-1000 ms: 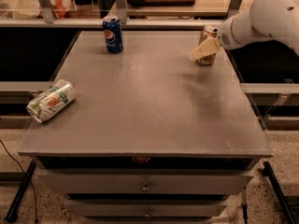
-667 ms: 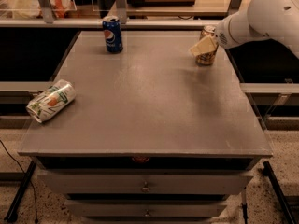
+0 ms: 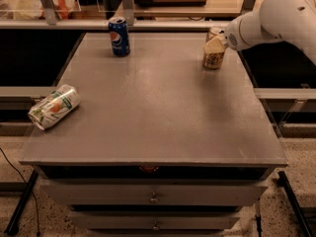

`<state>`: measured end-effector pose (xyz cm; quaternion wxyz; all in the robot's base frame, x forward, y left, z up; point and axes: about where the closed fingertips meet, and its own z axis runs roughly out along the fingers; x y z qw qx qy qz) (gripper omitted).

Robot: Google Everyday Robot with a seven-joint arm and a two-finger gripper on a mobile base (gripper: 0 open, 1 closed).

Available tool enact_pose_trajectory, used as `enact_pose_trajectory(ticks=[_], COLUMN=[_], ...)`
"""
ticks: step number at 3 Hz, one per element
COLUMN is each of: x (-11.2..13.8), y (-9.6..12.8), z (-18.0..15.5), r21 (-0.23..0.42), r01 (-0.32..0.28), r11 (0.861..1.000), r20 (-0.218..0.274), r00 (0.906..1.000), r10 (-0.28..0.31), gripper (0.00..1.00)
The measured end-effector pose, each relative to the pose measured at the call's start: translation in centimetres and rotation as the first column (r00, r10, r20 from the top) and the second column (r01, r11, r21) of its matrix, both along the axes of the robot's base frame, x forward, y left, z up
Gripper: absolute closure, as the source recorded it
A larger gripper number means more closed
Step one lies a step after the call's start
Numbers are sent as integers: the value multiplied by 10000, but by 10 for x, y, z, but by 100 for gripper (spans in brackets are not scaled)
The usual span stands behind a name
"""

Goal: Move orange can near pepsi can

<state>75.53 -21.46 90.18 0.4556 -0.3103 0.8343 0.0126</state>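
Grey bench (image 3: pixel 148 112): your claw (image 3: pixel 215 45) is at the orange can (image 3: pixel 213 61), far right. I cannot tell its grip. The next move is likely lifting it.

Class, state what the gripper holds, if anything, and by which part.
Cannot be told: the gripper sits against the orange can's upper half, far right on the table.

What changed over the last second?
The gripper edged slightly left at the orange can, which stands about where it was at the far right; a grasp can't be confirmed. The pepsi can and the tipped white-green can stayed put.
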Motion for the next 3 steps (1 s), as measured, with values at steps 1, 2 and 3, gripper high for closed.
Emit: enact_pose_trajectory(ticks=[1, 2, 3], x=[1, 0, -7], y=[3, 7, 8], z=[13, 38, 70], r21=[-84, -295, -540], r01=[-358, -857, -1346], r11=[9993, 9959, 9894], r20=[233, 564, 900], r00=[9991, 9946, 9862], r10=[360, 873, 1391], gripper=[88, 100, 100])
